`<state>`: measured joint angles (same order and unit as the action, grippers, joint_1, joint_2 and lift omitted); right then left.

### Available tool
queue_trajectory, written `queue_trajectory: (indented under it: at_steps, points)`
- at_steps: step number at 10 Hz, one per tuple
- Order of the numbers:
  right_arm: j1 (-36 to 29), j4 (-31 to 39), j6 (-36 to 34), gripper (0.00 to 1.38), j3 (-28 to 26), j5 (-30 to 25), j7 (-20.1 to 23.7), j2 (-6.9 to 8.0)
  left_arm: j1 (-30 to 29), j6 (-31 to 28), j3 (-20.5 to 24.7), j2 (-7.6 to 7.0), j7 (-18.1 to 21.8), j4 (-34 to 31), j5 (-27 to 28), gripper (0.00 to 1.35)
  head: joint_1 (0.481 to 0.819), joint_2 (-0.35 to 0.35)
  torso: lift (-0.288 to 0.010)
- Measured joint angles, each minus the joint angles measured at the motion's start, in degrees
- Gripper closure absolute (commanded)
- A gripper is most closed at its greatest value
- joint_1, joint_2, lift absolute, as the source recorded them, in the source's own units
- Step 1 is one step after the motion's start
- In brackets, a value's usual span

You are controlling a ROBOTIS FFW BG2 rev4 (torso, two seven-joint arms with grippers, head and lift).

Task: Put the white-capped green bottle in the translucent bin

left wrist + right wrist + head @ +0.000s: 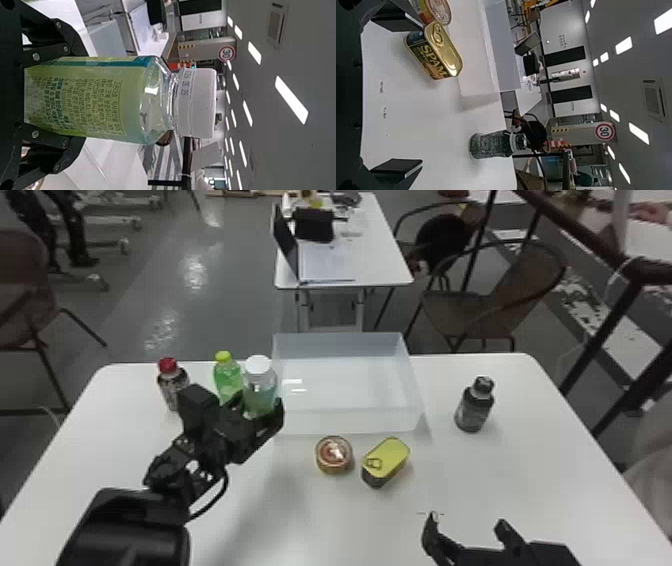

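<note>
White table (530, 475) across lower frame | left hand (257, 406), left of centre: clasps white-capped green bottle (259, 386) upright, just beside translucent bin (345, 421) | right hand (466, 522), lower right: empty, spread | risk: base snagging on rim from too low a carry, bottle twisting loose

Translucent bin (350, 422) open from above, its left wall upright just beside the white-capped green bottle (259, 390); lime-capped bottle (227, 376) close on that bottle's other side. Round can (334, 455) and yellow-topped tin (389, 457) obstruct low access to the near wall; bare tabletop (437, 390) gives a lane between bin and dark bottle (473, 410).
</note>
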<state>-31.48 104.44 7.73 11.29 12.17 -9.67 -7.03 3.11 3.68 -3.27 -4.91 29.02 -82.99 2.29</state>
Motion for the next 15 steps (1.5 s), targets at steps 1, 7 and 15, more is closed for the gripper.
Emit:
queue_trajectory:
  at_steps: [1,7,15]
  points:
    - [0.38,-0.33,0.0,0.09,0.06,0.09,0.18,0.0,3.41,-2.82,-2.98,-0.52,2.07,-0.27,0.99,0.83,0.695,-0.09,-0.055]
    - [4.65,-3.57,-1.66,0.09,1.43,0.29,2.56,0.0,28.75,0.02,-10.8,3.88,12.33,27.65,27.14,0.82,0.695,-0.149,-0.055]
    - [7.57,-6.02,-2.9,0.09,2.39,0.57,4.22,0.87,37.63,-4.75,-18.91,2.96,11.03,33.04,50.42,0.26,0.695,-0.08,-0.055]
